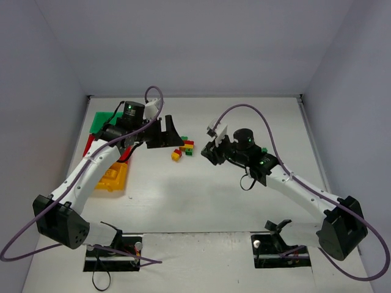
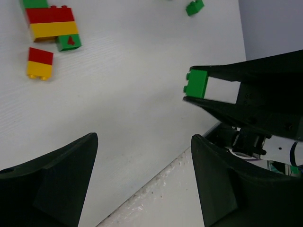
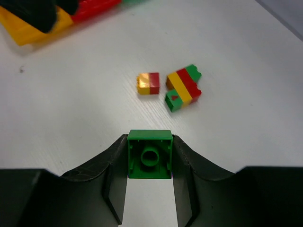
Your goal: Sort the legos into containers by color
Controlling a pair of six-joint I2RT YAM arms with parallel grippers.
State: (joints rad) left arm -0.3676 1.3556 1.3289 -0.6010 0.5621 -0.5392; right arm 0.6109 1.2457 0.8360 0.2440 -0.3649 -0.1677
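My right gripper [image 3: 149, 158] is shut on a green lego [image 3: 149, 154], which it holds above the table with its hollow underside facing the camera. The left wrist view shows the same green lego [image 2: 196, 84] pinched at those fingertips. Beyond it on the table lie a red-and-yellow stack [image 3: 148, 83] and a green, red and yellow stack [image 3: 183, 87]. From above, these legos [image 1: 183, 149] sit between the two grippers. My left gripper [image 2: 144, 161] stands open and empty, just left of the pile [image 1: 166, 131]. The green container [image 1: 101, 121], red container [image 1: 91, 143] and yellow container [image 1: 113, 177] stand at the left.
A single small green brick [image 2: 194, 6] lies apart from the stacks. The left arm reaches over the containers and hides part of them. Grey walls enclose the table on three sides.
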